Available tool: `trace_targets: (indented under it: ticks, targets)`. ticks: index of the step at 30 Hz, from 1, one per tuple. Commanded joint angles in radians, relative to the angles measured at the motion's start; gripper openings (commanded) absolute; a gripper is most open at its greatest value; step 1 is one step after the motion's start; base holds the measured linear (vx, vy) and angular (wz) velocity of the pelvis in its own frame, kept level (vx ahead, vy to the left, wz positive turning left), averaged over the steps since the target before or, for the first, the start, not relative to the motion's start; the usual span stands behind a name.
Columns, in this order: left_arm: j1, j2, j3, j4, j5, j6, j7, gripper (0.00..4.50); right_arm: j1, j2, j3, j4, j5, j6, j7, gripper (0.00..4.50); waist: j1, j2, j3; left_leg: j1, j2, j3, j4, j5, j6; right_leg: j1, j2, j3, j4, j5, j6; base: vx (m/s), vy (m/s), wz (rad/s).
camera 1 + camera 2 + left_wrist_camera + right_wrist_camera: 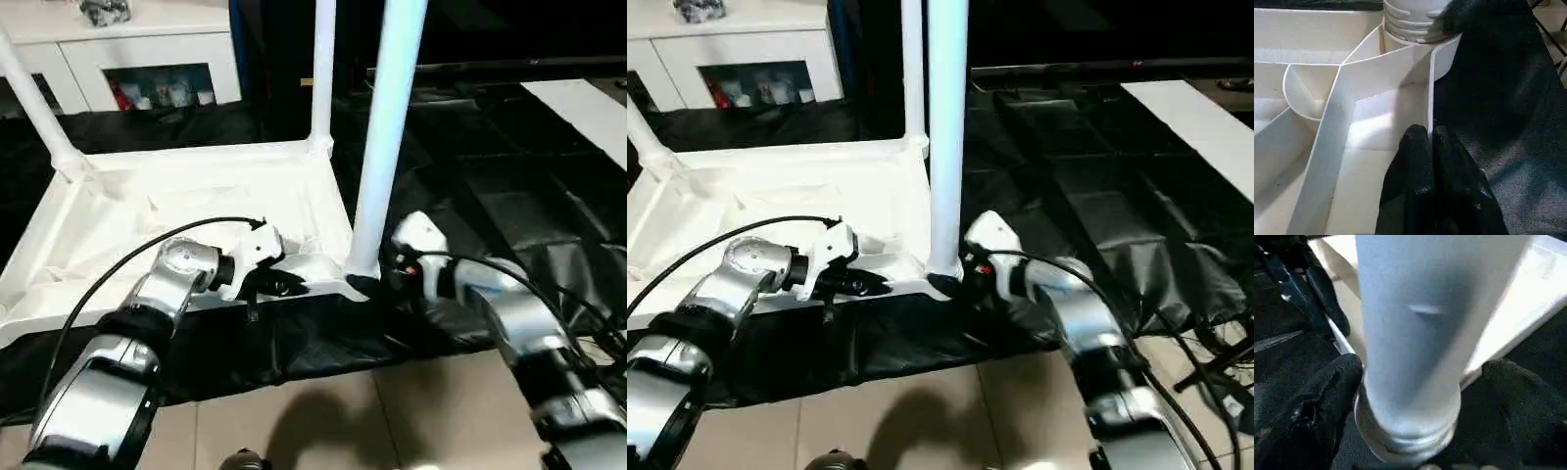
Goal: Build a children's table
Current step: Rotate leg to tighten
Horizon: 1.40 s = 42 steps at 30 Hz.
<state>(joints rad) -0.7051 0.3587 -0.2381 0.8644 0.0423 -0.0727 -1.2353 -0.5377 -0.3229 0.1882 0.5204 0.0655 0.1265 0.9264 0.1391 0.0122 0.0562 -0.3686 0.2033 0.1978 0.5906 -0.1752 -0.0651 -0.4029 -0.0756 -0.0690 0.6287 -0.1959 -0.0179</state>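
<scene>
The children's table [196,211] lies upside down on a black sheet [470,196] spread over a raised table top, ribbed underside facing up. All white plastic, rounded corners, raised rim w/ inner ribs fanning out from each corner socket. Three tube legs show standing up from their sockets: one at the far left corner [34,108], leaning outward; one at the far right corner [322,69]; and the near right leg [387,137], closest to the robot, w/ threaded rings visible at its base in the left wrist view.

The left gripper [1431,142] is pinched closed on the table's near rim, just beside that near right socket; one black finger sits each side of the thin rim wall. The right gripper [1420,382] is spread wide, one finger [1327,391] on each side of the near right leg's base, close but not clearly squeezing it.

Risks, as a judgement: the leg's threads are still exposed, so it's prob. not fully seated. If the right gripper closes off-centre or pushes sideways, the leg could tip or pop out. The left grip is on a thin rim, so twisting force could make the table slide on the slick sheet or slip from the fingers. A white cabinet [137,59] stands well behind.
</scene>
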Motion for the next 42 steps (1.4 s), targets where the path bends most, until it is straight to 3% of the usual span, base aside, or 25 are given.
trace_targets:
  ticks: [1, 3, 4, 7, 17, 21, 24, 29, 30, 31, 34, 37, 38, 42]
  targets:
    - [0.040, 0.017, -0.015, -0.006, 0.009, 0.036, -0.007, 0.00, -0.025, 0.003, 0.010, 0.036, -0.014, -0.033, 0.013, 4.15, 0.002, -0.014, -0.070, 0.010, 0.036, -0.021, -0.066, -0.185, 0.027, 0.048, -0.083, 0.048, -0.074, -0.179, -0.207, 0.000, 0.000, 0.00]
    - [0.052, 0.023, -0.015, -0.045, 0.006, 0.062, -0.011, 0.00, -0.045, 0.011, 0.016, 0.078, -0.018, -0.056, 0.028, 4.15, 0.002, -0.017, -0.069, 0.010, 0.037, -0.020, -0.065, -0.181, 0.028, 0.048, -0.083, 0.049, -0.074, -0.176, -0.209, 0.000, 0.000, 0.00]
    - [0.058, 0.025, -0.013, -0.062, 0.003, 0.074, -0.011, 0.00, -0.054, 0.014, 0.018, 0.097, -0.020, -0.066, 0.033, 3.82, 0.002, -0.019, -0.069, 0.009, 0.036, -0.020, -0.065, -0.174, 0.030, 0.049, -0.083, 0.049, -0.073, -0.165, -0.210, 0.000, 0.000, 0.00]
    - [0.067, 0.029, -0.012, -0.087, -0.005, 0.105, -0.026, 0.00, -0.072, 0.019, 0.023, 0.142, -0.028, -0.088, 0.036, 3.69, -0.001, -0.019, -0.069, 0.010, 0.035, -0.018, -0.064, -0.169, 0.033, 0.048, -0.080, 0.049, -0.071, -0.151, -0.219, 0.000, 0.000, 0.00]
    - [0.055, 0.030, -0.009, -0.089, -0.011, 0.147, -0.026, 0.00, -0.133, 0.048, 0.015, 0.279, -0.029, -0.143, 0.056, 2.88, -0.016, -0.024, -0.067, 0.010, 0.034, -0.018, -0.066, -0.188, 0.031, 0.049, -0.080, 0.049, -0.074, -0.177, -0.225, 0.000, 0.000, 0.00]
    - [0.051, -0.012, -0.012, -0.100, 0.007, 0.185, 0.069, 0.00, -0.120, 0.096, -0.011, 0.312, -0.011, -0.133, 0.006, 2.74, -0.018, -0.027, -0.066, 0.010, 0.036, -0.019, -0.067, -0.189, 0.030, 0.049, -0.081, 0.050, -0.074, -0.183, -0.225, 0.000, 0.000, 0.00]
    - [0.048, -0.067, -0.010, -0.106, 0.019, 0.210, 0.159, 0.00, -0.106, 0.156, -0.029, 0.331, -0.010, -0.127, -0.113, 2.73, -0.021, -0.033, -0.065, 0.014, 0.036, -0.020, -0.069, -0.201, 0.021, 0.047, -0.082, 0.051, -0.079, -0.206, -0.222, 0.000, 0.000, 0.00]
    - [0.035, -0.167, -0.005, -0.106, 0.033, 0.253, 0.309, 0.00, -0.116, 0.280, -0.086, 0.386, 0.005, -0.108, -0.358, 2.72, -0.026, -0.025, -0.060, 0.021, 0.035, -0.023, -0.076, -0.254, -0.005, 0.041, -0.085, 0.054, -0.092, -0.302, -0.191, 0.000, 0.000, 0.00]
    - [0.032, -0.186, -0.007, -0.106, 0.037, 0.260, 0.336, 0.00, -0.128, 0.310, -0.107, 0.407, 0.009, -0.107, -0.425, 2.72, -0.028, -0.030, -0.058, 0.021, 0.032, -0.025, -0.079, -0.274, -0.010, 0.041, -0.084, 0.053, -0.097, -0.341, -0.178, 0.000, 0.000, 0.00]
    - [0.030, -0.210, -0.009, -0.103, 0.043, 0.265, 0.370, 0.00, -0.145, 0.343, -0.124, 0.431, 0.013, -0.111, -0.492, 2.72, -0.029, -0.028, -0.058, 0.024, 0.033, -0.027, -0.080, -0.287, -0.016, 0.038, -0.087, 0.054, -0.100, -0.374, -0.168, 0.000, 0.000, 0.00]
    - [0.034, -0.250, -0.024, -0.113, 0.057, 0.275, 0.411, 0.00, -0.176, 0.411, -0.120, 0.457, 0.002, -0.158, -0.528, 2.72, -0.031, -0.024, -0.057, 0.029, 0.033, -0.029, -0.083, -0.324, -0.026, 0.034, -0.086, 0.054, -0.107, -0.411, -0.154, 0.000, 0.000, 0.00]
    - [0.038, -0.251, -0.031, -0.119, 0.068, 0.277, 0.409, 0.00, -0.175, 0.421, -0.108, 0.442, -0.011, -0.188, -0.494, 2.72, -0.031, -0.025, -0.058, 0.025, 0.032, -0.029, -0.085, -0.334, -0.018, 0.035, -0.084, 0.054, -0.107, -0.399, -0.146, 0.000, 0.000, 0.00]
    - [0.042, -0.248, -0.031, -0.124, 0.070, 0.278, 0.408, 0.00, -0.173, 0.418, -0.098, 0.434, -0.023, -0.205, -0.489, 3.28, -0.030, -0.027, -0.057, 0.025, 0.033, -0.029, -0.085, -0.332, -0.016, 0.035, -0.084, 0.054, -0.107, -0.395, -0.145, 0.000, 0.000, 0.00]
    - [0.077, -0.195, -0.012, -0.172, 0.031, 0.264, 0.298, 0.00, -0.144, 0.336, -0.101, 0.403, -0.020, -0.261, -0.356, 3.60, -0.028, -0.030, -0.063, 0.018, 0.033, -0.026, -0.083, -0.282, 0.005, 0.041, -0.084, 0.055, -0.097, -0.307, -0.159, 0.000, 0.000, 0.00]
